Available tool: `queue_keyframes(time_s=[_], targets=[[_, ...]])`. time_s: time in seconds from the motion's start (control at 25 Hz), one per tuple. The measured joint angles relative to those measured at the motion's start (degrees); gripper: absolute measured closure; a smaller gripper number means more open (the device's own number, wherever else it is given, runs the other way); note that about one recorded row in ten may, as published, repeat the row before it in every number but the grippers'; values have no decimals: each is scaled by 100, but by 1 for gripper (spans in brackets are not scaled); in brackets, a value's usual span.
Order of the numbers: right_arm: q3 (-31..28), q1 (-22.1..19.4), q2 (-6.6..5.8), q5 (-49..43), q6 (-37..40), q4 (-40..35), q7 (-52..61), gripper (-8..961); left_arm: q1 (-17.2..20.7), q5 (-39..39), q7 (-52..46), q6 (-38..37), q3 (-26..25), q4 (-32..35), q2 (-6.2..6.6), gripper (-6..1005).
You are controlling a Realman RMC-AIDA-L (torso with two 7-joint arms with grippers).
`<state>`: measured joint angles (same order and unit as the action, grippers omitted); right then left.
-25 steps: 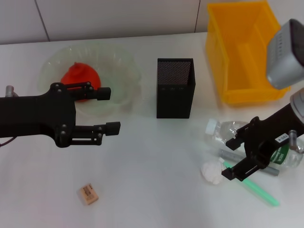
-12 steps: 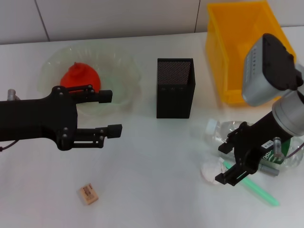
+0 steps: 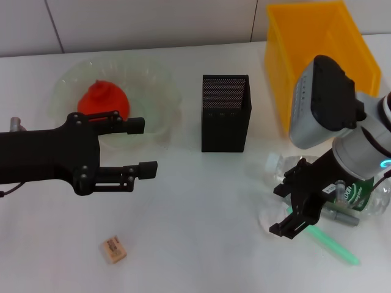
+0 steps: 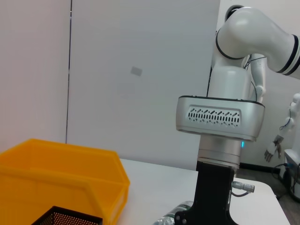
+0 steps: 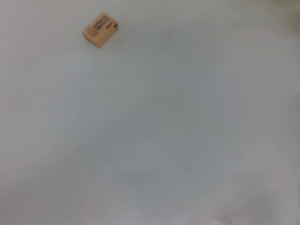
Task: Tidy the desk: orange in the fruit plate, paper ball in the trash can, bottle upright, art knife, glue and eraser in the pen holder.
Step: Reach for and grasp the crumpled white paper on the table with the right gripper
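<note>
A: Head view, lower right of the frame: the right claw (image 3: 286, 207) hangs low over the paper ball (image 3: 267, 218), its two black fingers spread apart, one by the bottle's cap end and one nearer the bottom edge. Nothing is gripped between them.

B: And the ball itself?

A: On the white counter (image 3: 201, 213), only a pale sliver of it showing beside the lower finger. The bottle (image 3: 360, 194) lies on its side just behind the claw, green label toward the right edge. A green stick (image 3: 333, 243) and a grey pen-like thing (image 3: 342, 217) lie beside it; which is the knife and which the glue cannot be told.

B: The left side?

A: The left claw (image 3: 142, 145) sits at middle left, released, fingers wide apart, hovering by the near rim of the fruit plate (image 3: 153, 85). The orange (image 3: 101, 97) is in the plate at upper left.

B: The containers?

A: The pen holder (image 3: 225, 113) stands upright at upper centre. The trash can (image 3: 317, 61) fills the upper right corner, partly behind the right arm's grey wrist.

B: The eraser?

A: Alone at lower left on the counter, well apart from everything. The right wrist view catches that eraser (image 5: 100, 29) too, in its upper left, on bare counter. The left wrist view shows the trash can (image 4: 61, 173) at lower left and the right arm at right.
</note>
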<state>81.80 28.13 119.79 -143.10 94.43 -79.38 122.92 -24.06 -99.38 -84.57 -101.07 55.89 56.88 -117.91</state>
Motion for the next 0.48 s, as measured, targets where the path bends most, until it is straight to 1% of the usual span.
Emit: queue_keyframes(time_s=[0.12, 0.48], targets=[[213, 0, 5, -50, -185, 90, 57, 213, 0, -6, 2, 0, 0, 28, -3, 208], [307, 6, 9, -58, -288, 140, 175, 239, -7, -14, 2, 31, 0, 33, -4, 208]])
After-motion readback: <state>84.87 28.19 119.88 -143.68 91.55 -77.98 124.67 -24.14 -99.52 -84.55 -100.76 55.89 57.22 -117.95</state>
